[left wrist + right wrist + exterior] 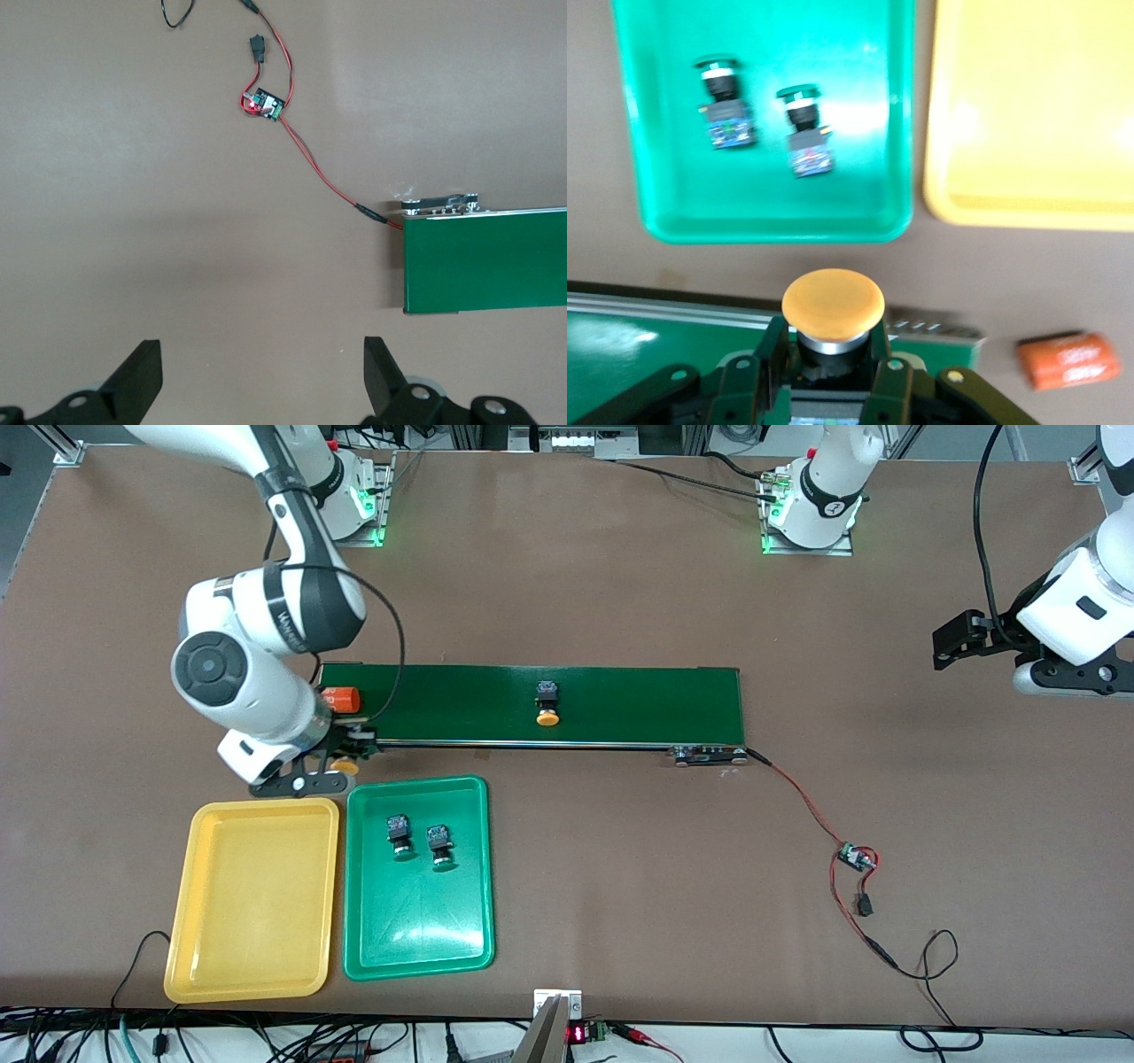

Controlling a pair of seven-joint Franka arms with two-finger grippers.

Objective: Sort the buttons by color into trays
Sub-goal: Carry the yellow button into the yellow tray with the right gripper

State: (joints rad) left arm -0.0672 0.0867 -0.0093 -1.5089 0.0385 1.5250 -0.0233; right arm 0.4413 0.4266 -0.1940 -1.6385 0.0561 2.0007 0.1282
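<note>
My right gripper (347, 758) (833, 354) is shut on a yellow-orange button (345, 765) (833, 305), its fingers clamping the dark body under the cap. It hangs over the belt's edge by the trays, at the right arm's end of the table. The yellow tray (257, 957) (1028, 177) holds nothing. Two green buttons (399, 837) (440, 846) (725, 102) (804, 128) lie in the green tray (416, 939) (859, 177). Another yellow-orange button (547, 701) sits mid-belt. My left gripper (952, 642) (263, 372) waits open over bare table.
The dark-green conveyor belt (620, 704) (483, 261) (620, 345) lies across the middle of the table. An orange cylinder (341, 698) (1067, 360) rests at its end under the right arm. Red-black wires with a small circuit board (855, 857) (266, 104) trail from its other end.
</note>
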